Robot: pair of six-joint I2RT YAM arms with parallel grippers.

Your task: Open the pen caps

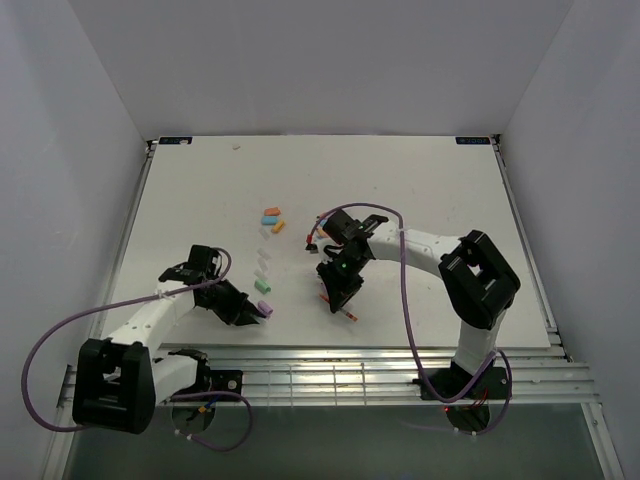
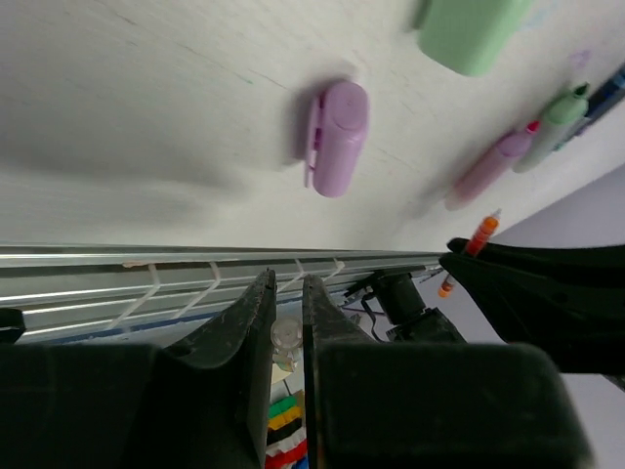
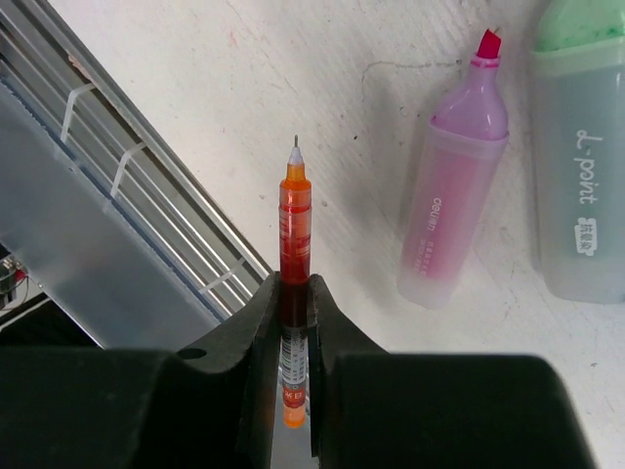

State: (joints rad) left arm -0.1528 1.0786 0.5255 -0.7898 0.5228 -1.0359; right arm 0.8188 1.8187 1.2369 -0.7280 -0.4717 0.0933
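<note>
My right gripper is shut on a thin orange pen, uncapped, its tip pointing away from the table's front rail. My left gripper hangs over the table, just behind the front edge, its jaws almost together on a small clear pen cap. A loose purple cap lies just beyond it, and a green cap lies farther on. Uncapped purple and green highlighters lie beside the right gripper. Orange and blue caps lie mid-table.
Four pale caps lie in the row between the green cap and the orange and blue ones. The metal rail runs along the table's front edge, in front of both grippers. White walls enclose the table on three sides.
</note>
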